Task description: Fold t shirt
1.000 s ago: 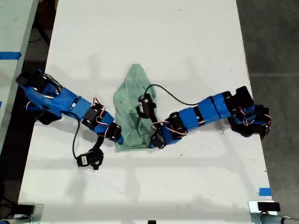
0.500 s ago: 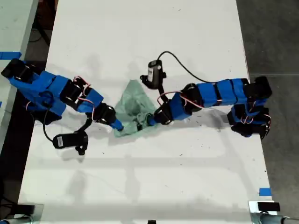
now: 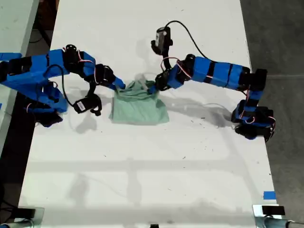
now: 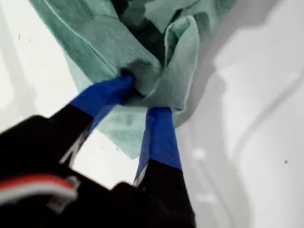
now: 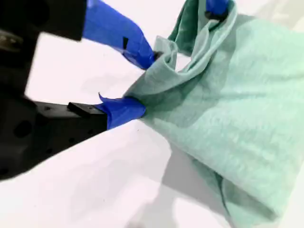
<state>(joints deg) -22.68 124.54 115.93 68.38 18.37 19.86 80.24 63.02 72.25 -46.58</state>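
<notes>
1. T shirt (image 3: pixel 138 108) lies mid-surface (image 3: pixel 142 180), top edge bunched and lifted between both arms.
2. My first pincer (image 4: pixel 142 102) is clamped on one gathered corner; my second pincer (image 5: pixel 140 78) is clamped on another.
3. Step, as I judge it: mid-fold. Next: lay the edge flat, then release.
4. No readable writing or labels.

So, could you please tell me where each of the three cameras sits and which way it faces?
Exterior view: overhead, looking straight down at the white table; both blue arms show, meeting at the t shirt.
First wrist view: rides my first pincer, looking along its blue fingers clamped on the shirt.
Second wrist view: rides my second pincer, fingers shut on a shirt edge; another blue fingertip shows beyond.
All views share the shirt.
</notes>
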